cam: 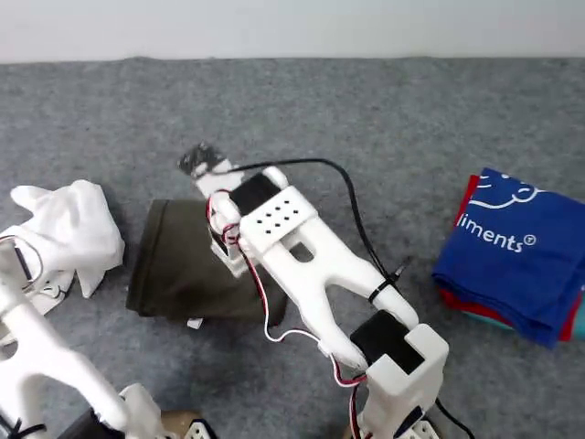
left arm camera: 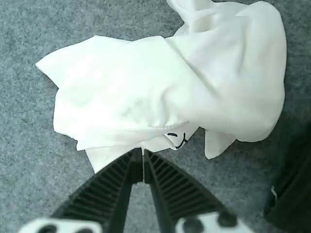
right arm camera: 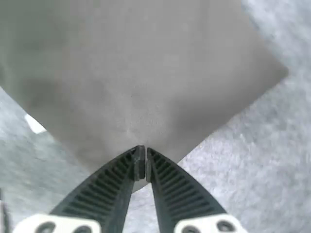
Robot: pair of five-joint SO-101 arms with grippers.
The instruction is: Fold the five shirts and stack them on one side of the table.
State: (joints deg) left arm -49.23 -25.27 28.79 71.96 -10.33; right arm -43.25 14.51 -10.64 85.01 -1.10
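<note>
pinching shut, the right claw [right arm camera: 141,162] had its ribbed jaws pressed together right over one corner of the dark olive cotton shirt [right arm camera: 146,73]. whether a ply of cloth sat between them could not be told. beyond the tips this shirt lay flat as a folded rectangle on the grey felt-like table [cam: 411,119], with a small white tag [right arm camera: 34,124] peeking from under an edge beside the claw.

the step in hand looked like closing off this fold and carrying it over. doing it well probably meant taking every layer at the corner rather than the top ply alone. it also meant dragging low and slowly so the rectangle did not spring open.

well apart from the claw, on the far side of its own arm, sat the stack of folded shirts [cam: 516,256], topped by a royal blue printed one. the olive piece belonged squarely on that.

the left claw [left arm camera: 143,162] was likewise pressed together, its tips hovering over the edge of the crumpled white cotton shirt [left arm camera: 160,87], unfolded. it was best left idle for now.
</note>
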